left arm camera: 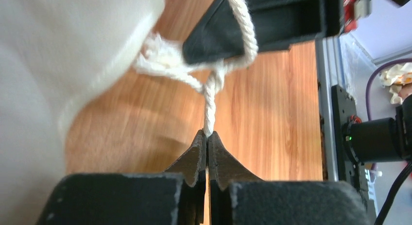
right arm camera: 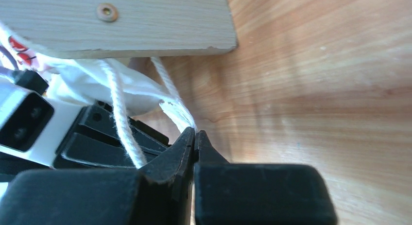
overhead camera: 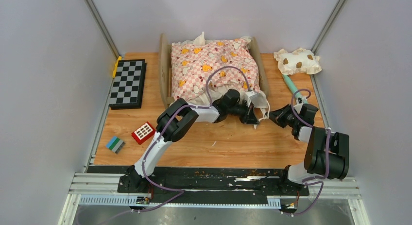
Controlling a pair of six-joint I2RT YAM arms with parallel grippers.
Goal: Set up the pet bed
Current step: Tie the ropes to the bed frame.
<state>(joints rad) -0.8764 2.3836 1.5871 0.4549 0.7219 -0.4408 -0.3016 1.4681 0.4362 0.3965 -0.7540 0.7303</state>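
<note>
Pale wood forms the small pet bed [overhead camera: 164,72], which in the overhead view sits at 12 o'clock on the wood-grain tabletop [overhead camera: 218,147]. Its long axis runs from 9 to 3, and a pink checkered ruffled cushion [overhead camera: 214,64] lies over it. Both arms meet at the bed's near right corner, the left end effector [overhead camera: 253,119] reaching in from 9 o'clock and the right end effector [overhead camera: 273,115] from 4 o'clock. The bed therefore lies toward 11 o'clock of both, the left one slightly nearer, with a white twisted cotton cord [overhead camera: 265,108] looping between them. A black-and-white checkerboard [overhead camera: 127,83] lies at 9 o'clock, a red block with white squares [overhead camera: 143,132] at 8, and a cream brown-spotted pillow [overhead camera: 297,61] at 2; plain grey walls close three sides. From the left wrist, the end effector is clenched, pinching the cord at its very tips. The cord climbs to a knot at 12 o'clock and wraps a black part, probably the other arm's finger, with white fabric [left arm camera: 48,64] at 10. From the right wrist, that end effector is likewise clenched on a strand, with the bed's wooden board just above at 12 o'clock. The next move likely turns on drawing the two ends apart, along the bed's long axis.
</note>
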